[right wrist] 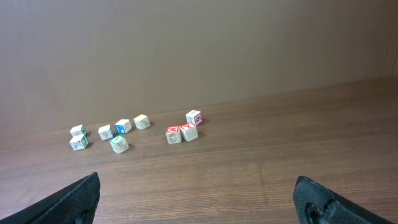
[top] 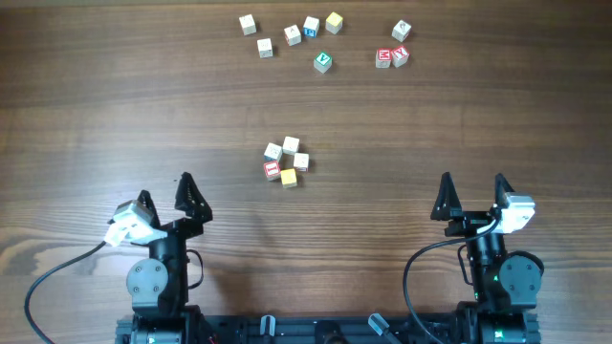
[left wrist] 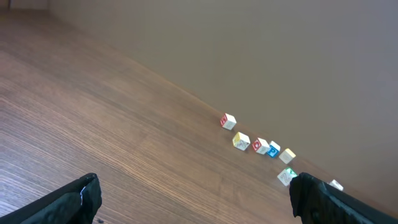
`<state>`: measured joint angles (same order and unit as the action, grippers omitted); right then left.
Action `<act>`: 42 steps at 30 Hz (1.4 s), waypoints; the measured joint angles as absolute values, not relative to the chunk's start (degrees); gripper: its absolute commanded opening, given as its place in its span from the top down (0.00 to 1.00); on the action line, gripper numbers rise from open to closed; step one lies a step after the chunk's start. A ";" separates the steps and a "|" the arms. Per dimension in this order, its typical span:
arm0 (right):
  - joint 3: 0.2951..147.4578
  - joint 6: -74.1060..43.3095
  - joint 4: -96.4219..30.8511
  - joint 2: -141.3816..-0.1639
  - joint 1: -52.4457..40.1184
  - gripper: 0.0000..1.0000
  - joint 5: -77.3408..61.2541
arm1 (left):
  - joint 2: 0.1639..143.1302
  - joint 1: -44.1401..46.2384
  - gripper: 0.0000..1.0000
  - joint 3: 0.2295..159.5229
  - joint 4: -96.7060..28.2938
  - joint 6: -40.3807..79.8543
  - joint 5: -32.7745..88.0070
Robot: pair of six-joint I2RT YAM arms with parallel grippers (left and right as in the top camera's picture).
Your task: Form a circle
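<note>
While the wooden table (top: 459, 115) is carrying everything in view, the two arms are sitting at its near edge, one toward each side. The left gripper (top: 164, 191) is holding its jaws spread wide, gripping nothing and touching nothing; its wrist camera is showing letter cubes on the wood beyond the dark fingers (left wrist: 74, 199). The right gripper (top: 472, 186) is standing just as wide apart, also pinching nothing and resting on nothing.

Between the two grippers and a little farther out, well apart from both, the circle (top: 287, 161) is lying near the middle of the table. It is showing as a tight little ring of five letter cubes, neighbours touching or nearly so. Three cream cubes (top: 291, 144) are making up its far and right sides, the red-faced cube (top: 273, 170) is sitting at the near left, and the yellow cube (top: 289, 177) is closing the near side. Loose cubes (top: 265, 46) are lying scattered along the far edge, the green-faced cube (top: 323, 62) among them.
</note>
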<state>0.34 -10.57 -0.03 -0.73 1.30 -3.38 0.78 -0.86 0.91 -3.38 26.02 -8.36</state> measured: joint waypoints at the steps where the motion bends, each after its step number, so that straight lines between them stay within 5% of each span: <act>1: 0.34 -10.57 -0.03 -0.73 1.30 0.00 -3.38 | 0.78 -0.89 0.00 0.91 -3.36 26.02 -8.82; 42: 0.34 -5.15 -0.03 -0.73 1.30 0.00 -3.36 | 0.78 -2.44 0.00 0.89 -3.60 20.80 -8.73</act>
<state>0.34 -5.15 -0.03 -0.73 1.30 -3.36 0.78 -2.44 0.89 -3.60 20.80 -8.73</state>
